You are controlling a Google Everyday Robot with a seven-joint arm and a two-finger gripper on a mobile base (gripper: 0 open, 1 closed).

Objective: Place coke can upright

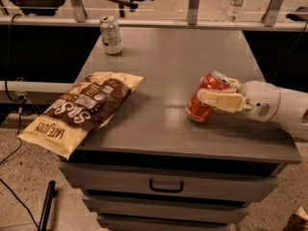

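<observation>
Coke can (198, 110), small red aluminium soda can with a silver top and pull tab, caught near the right edge of the grey metal counter (168, 61), closer to the front right corner than the far one. Leaned over, silver top tipped up and toward the right edge, base down toward the counter surface. Clamped across the middle by the cream two-finger gripper (211, 95), reaching in from over the right edge, with fingers (222, 100) closed snugly on the red body and nothing else in the grasp.

Looked like the righting step itself, midway: gripped, angled, not yet standing. Called next, by the look of it, for rolling the wrist until the base sat flat, easing it down, then letting go without nudging it over. Well apart from the brown crinkled chip bag (82, 110) draped over the left edge and the silver-white can (110, 34) upright at the far left corner.

Lost most of the far finger behind the can. Could not tell whether the lower rim touched the surface or hung just above. Lost the arm beyond the right edge.
</observation>
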